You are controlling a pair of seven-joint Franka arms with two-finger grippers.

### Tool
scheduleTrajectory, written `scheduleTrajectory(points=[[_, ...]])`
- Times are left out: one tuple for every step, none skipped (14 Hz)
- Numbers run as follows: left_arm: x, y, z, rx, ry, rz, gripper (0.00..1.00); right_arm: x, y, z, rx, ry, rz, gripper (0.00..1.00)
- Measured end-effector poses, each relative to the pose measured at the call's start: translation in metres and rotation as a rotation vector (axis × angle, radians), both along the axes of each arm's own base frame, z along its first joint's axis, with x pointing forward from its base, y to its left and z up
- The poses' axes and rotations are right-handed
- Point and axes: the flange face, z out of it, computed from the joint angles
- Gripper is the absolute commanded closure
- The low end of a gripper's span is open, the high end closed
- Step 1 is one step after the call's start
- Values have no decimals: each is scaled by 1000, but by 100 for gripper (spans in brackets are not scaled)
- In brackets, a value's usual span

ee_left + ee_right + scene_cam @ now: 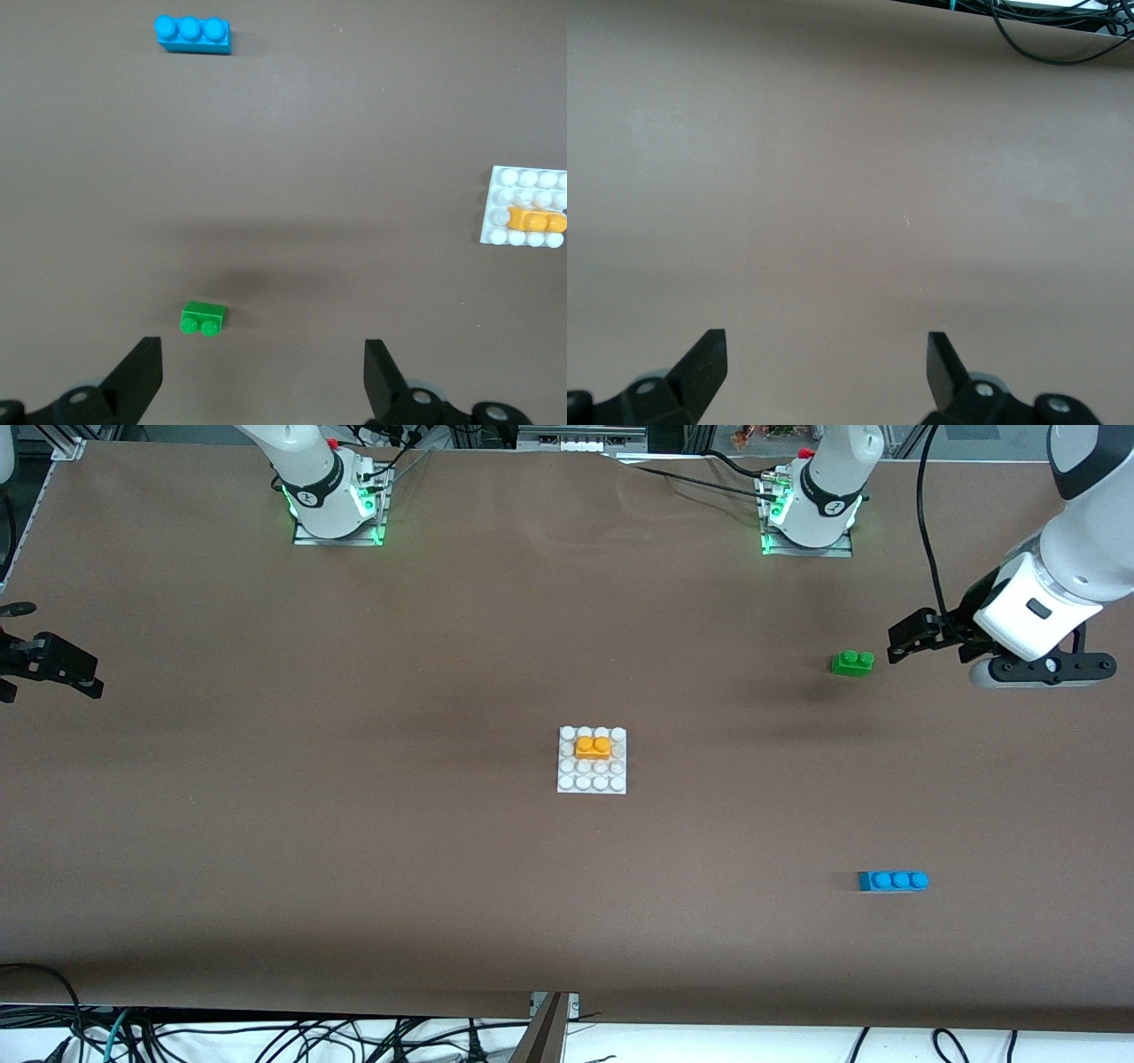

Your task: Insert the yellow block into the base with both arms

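Front view: the left gripper (pixel 917 638) hangs spread wide over the table beside the green brick (pixel 852 662); the right gripper (pixel 53 666) waits at the right arm's end, holding nothing. The yellow block (pixel 593 746) sits on the base (pixel 592 782) (seemingly pressed home, though seating is hard to judge).

Left wrist view: fingers (pixel 142 376) wide apart, block on base.

Right wrist view: fingers (pixel 700 363) apart over bare table (pixel 850 177).

Insertion looks done; next, only checking.
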Motion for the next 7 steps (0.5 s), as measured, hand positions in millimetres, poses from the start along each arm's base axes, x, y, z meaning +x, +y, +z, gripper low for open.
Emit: scheduleTrajectory(points=[[0, 1, -1, 0, 0, -2, 0, 0, 0, 0, 0, 0, 0, 0], [0, 0, -1, -1, 0, -5, 0, 0, 0, 0, 0, 0, -1, 0], [0, -1, -1, -1, -1, -7, 0, 0, 0, 0, 0, 0, -1, 0], [0, -2, -1, -1, -1, -9, 0, 0, 0, 0, 0, 0, -1, 0], [0, -3, -1, -1, -1, -11, 0, 0, 0, 0, 0, 0, -1, 0], [0, -4, -1, -1, -1, -11, 0, 0, 0, 0, 0, 0, -1, 0], [0, -4, -1, -1, -1, -11, 0, 0, 0, 0, 0, 0, -1, 0]])
